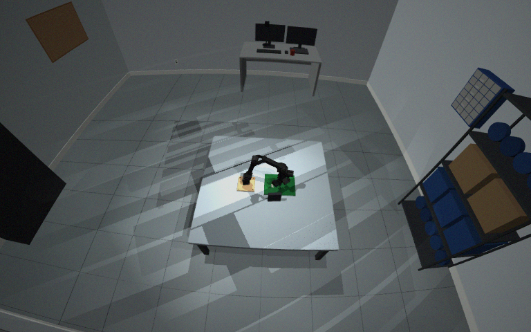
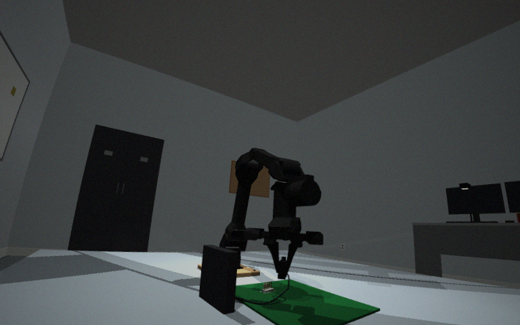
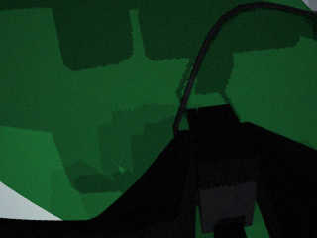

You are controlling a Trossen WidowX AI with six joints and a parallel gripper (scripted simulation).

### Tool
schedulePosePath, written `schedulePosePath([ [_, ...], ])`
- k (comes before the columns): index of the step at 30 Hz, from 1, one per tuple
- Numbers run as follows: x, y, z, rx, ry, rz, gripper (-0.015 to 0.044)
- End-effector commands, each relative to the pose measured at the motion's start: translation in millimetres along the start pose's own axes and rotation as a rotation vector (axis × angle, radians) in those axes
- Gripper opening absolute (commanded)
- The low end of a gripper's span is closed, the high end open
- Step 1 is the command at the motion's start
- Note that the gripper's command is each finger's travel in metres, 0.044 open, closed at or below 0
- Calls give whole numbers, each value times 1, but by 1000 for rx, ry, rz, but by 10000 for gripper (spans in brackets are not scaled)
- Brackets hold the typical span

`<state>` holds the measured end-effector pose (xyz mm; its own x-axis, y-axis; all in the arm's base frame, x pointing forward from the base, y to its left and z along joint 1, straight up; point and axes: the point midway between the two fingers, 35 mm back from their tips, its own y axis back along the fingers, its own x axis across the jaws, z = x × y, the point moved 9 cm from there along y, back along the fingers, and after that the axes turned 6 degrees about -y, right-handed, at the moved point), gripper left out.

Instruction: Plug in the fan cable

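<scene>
My gripper (image 2: 282,265) (image 3: 214,137) is shut on the black plug (image 2: 282,274) (image 3: 228,205) and holds it above the green board (image 1: 290,191) (image 2: 344,306) (image 3: 30,74). The four-pin header (image 2: 267,289) has a pale base and upright pins, and nothing sits on it. In the exterior view it stands lower and to the left of the plug. It is not visible in the wrist view. The thin black cable (image 2: 288,284) (image 3: 196,64) hangs in a curve from the plug toward the fan. The fingers hide part of the plug.
The fan, a black upright block (image 1: 274,196) (image 2: 218,279), stands beside the board's edge. The arm's base stands on a wooden plate (image 1: 240,188) (image 2: 250,273) to the board's left in the top view. All stand on a pale table (image 1: 290,227).
</scene>
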<state>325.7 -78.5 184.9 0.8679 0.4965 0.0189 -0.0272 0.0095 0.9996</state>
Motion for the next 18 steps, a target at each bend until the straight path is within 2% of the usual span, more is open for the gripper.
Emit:
schedulePosePath([
  [1, -4, 0, -4, 4, 160, 0, 0],
  [18, -14, 1, -17, 5, 750, 1, 0],
])
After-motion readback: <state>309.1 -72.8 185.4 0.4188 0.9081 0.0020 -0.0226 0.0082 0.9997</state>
